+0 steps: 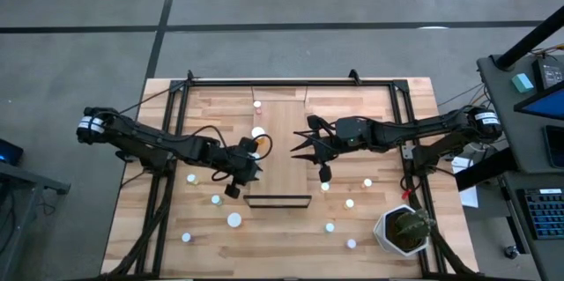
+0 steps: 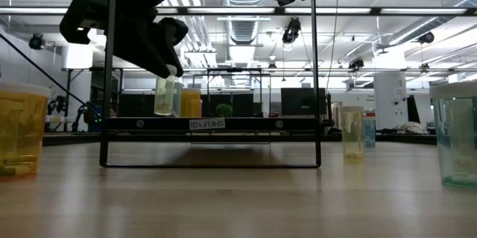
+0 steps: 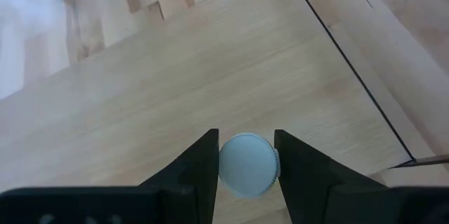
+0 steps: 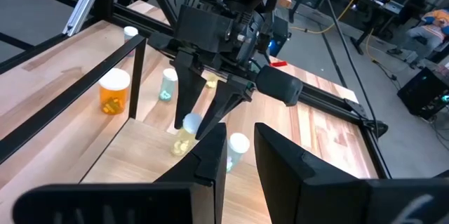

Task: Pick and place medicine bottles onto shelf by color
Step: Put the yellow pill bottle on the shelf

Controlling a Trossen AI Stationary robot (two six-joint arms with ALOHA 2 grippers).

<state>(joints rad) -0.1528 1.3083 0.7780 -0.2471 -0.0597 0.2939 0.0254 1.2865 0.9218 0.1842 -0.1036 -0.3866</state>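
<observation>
Left of centre in the high view, my left gripper point(image 3: 245, 175) clamps a white-capped bottle point(image 3: 247, 164) over the shelf point(image 1: 286, 153); my right gripper point(image 4: 240, 157) hangs empty, fingers slightly apart.

The shelf point(image 2: 212, 124) stands across the middle of the desk point(image 2: 238, 201), a dark metal frame rising from it. Above the shelf's left part a dark gripper point(image 2: 165, 70) comes down from the top, its fingers point(image 2: 160, 59) closed on the white cap of a pale yellowish bottle point(image 2: 164, 95). Just right of that bottle stands an orange bottle point(image 2: 191, 103). Right of the shelf stands a small yellowish bottle point(image 2: 352, 132); a large orange one point(image 2: 21, 130) sits far left, a greenish one point(image 2: 456, 133) far right.
</observation>
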